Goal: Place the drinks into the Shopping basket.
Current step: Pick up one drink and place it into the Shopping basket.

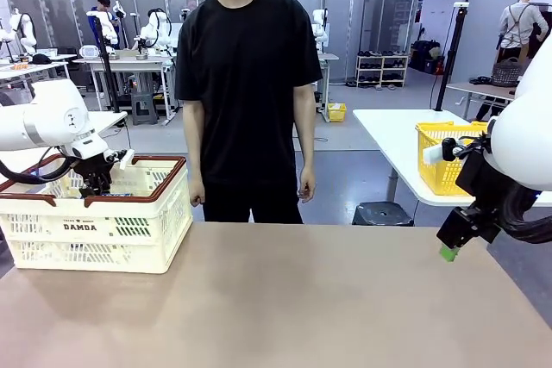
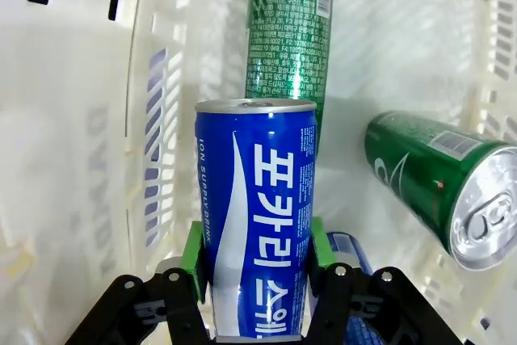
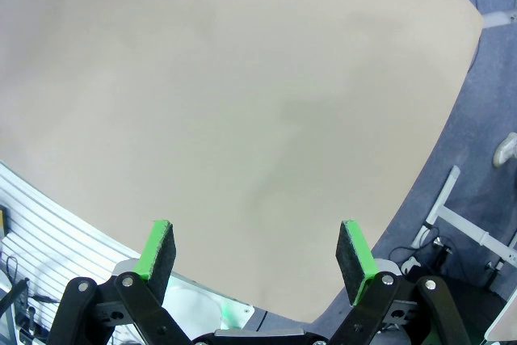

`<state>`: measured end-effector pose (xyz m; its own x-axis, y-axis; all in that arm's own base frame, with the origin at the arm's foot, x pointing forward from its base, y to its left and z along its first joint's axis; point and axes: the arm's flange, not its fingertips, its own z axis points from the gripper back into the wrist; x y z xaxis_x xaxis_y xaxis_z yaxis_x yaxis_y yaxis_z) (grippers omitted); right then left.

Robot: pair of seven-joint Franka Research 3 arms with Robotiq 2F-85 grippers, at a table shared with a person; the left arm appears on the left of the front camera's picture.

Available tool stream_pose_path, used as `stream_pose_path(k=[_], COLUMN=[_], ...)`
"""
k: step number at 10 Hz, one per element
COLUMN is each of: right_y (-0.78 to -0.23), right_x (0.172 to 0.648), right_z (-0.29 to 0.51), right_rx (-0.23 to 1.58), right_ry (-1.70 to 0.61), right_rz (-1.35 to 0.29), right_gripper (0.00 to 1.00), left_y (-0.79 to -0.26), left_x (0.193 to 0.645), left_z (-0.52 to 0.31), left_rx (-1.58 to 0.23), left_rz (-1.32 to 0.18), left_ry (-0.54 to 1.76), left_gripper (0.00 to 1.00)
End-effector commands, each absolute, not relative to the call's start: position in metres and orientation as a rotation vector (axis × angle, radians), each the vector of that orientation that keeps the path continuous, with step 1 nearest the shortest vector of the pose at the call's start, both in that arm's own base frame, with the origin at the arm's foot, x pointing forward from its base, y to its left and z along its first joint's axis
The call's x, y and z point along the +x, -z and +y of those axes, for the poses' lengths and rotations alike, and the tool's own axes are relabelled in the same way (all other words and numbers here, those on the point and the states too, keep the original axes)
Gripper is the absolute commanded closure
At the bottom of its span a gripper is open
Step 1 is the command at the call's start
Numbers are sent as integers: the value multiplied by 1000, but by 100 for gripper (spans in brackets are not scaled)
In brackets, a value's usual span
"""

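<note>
At the left edge of the surface stands the basket, cream lattice with a red-brown rim and "DAMDA" on its side. The left arm reaches down into it from the left, its left pincer below the rim. From the left wrist camera, the left pincer is clamped on a blue can, green pads pressed to both sides of it, silver top pointing away from the wrist, inside the basket. Beyond it a green can lies on the floor against the lattice, and to the right a second green can lies with its silver top toward the camera. Another blue can peeks out just behind the right finger. A person in black stands at the far side, hands hanging down. At the right, the right pincer hangs over the surface's edge; its wrist camera shows the right pincer spread wide with nothing between the pads, above the bare surface.
</note>
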<state>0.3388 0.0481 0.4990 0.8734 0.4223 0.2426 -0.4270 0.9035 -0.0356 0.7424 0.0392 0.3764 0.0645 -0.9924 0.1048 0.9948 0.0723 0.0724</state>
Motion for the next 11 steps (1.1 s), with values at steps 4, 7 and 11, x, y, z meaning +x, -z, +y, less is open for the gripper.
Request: stream_pose_path(k=[4,7,11], right_y=[-497,-497,-497], right_x=[337,337,337], right_z=[47,47,47], right_rx=[28,28,28], right_ry=[-446,-446,-446], right_rz=[-248,-248,-248], right_gripper=[0,0,0], left_y=[-348,-340,-339], left_x=[751,752,747], left_z=[43,46,43], left_rx=[-24,10,-37], left_rz=[-141,-171,-124], left_ry=[1494,1486,1496], left_gripper=[43,43,43])
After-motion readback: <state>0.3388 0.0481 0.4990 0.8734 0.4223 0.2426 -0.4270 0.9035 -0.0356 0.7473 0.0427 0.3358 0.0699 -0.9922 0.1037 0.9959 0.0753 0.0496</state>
